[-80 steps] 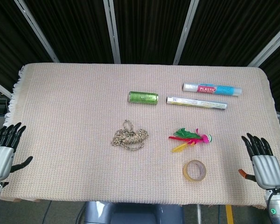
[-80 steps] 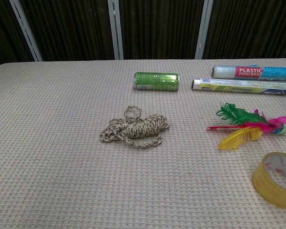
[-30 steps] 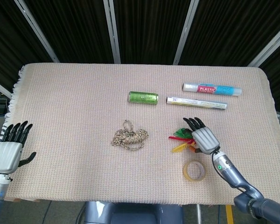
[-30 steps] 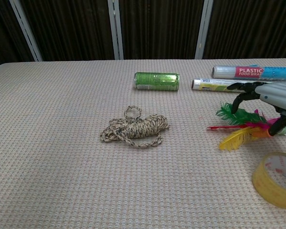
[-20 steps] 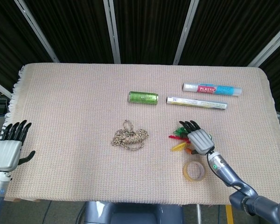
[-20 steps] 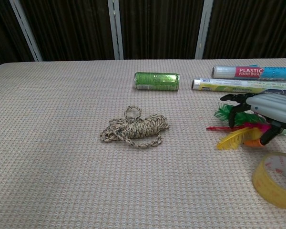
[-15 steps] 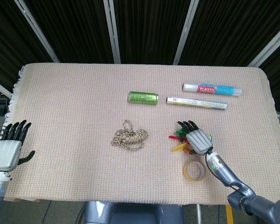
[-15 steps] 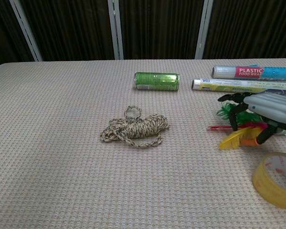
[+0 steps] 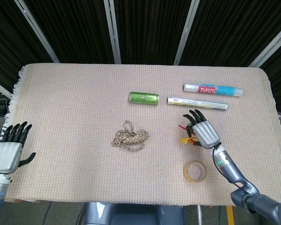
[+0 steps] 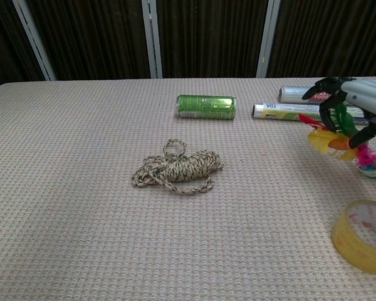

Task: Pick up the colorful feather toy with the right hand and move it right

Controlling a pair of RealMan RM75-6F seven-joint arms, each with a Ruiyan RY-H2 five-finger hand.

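1. We see the right hand [image 9: 205, 132] reaching in from the counter's near right corner, its grey back turned up toward the head view, its dark fingers pointing toward the far edge.
2. It grips the toy [image 10: 341, 139]. In the chest view its fingers [image 10: 329, 103] curl down around the feathers, and the toy hangs off the counter [image 9: 75, 117] below the palm.
3. The left hand [image 9: 8, 152] sits at the near left corner, just off the edge. Its fingers are straight and apart, the thumb out to the side, holding nothing.
4. Only the head view shows the left hand and the right forearm running back to the near edge. There the toy [image 9: 187, 136] is mostly hidden under the hand; just red and yellow tips stick out on its left.
5. The chest view shows the toy from the side: a yellow feather under the fingers, green and red feathers between them, and a pink tuft with a green-and-white base hanging lowest on the right.
6. The toy is over the right half of the counter, near the two rolls [image 9: 197, 102] toward the far right corner, with the tape ring [image 9: 195, 171] closer to the near edge.
7. A green can [image 9: 144, 98] and a rope bundle [image 9: 130, 137] lie around the middle.
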